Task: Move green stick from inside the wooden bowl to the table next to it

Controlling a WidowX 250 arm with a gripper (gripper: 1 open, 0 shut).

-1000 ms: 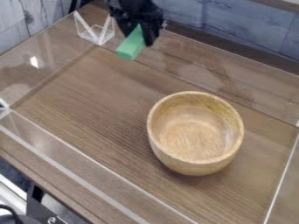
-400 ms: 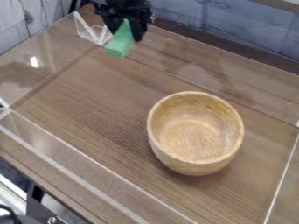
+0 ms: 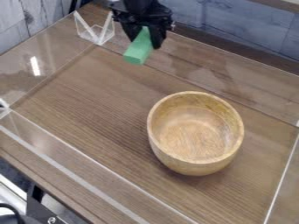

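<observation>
**First poster:** So where's the green stick (image 3: 139, 47) right now, and how much room has the arm got?

**Second poster:** It's up near the far side of the table (image 3: 100, 101), well apart from the wooden bowl (image 3: 195, 132), which sits toward the right of the view. Wide bare wood between the two. The clear acrylic wall (image 3: 222, 41) runs along the far edge, pretty near the arm, so the roomy side is toward the camera and over to the left.

**First poster:** Anything in that far corner?

**Second poster:** Yeah, a white wire-like thing (image 3: 93, 30) just left of the dark gripper (image 3: 142, 33). Not a lot of space on that side tbh.

**First poster:** What changed from the frame just before?

**Second poster:** Stick and gripper have shifted right, away from that white thing, and a touch nearer the camera. Bowl hasn't budged.

**First poster:** And the arm's pose? Claw open or what?

**Second poster:** Arm comes in from the top of the view, with the claw end toward the camera. Looks like it's pinching the upper end of the stick, the rest sticking out at a slant, lower end to the left. Fingers are dark and blurry, and I can't tell if the stick touches the wood.
</observation>
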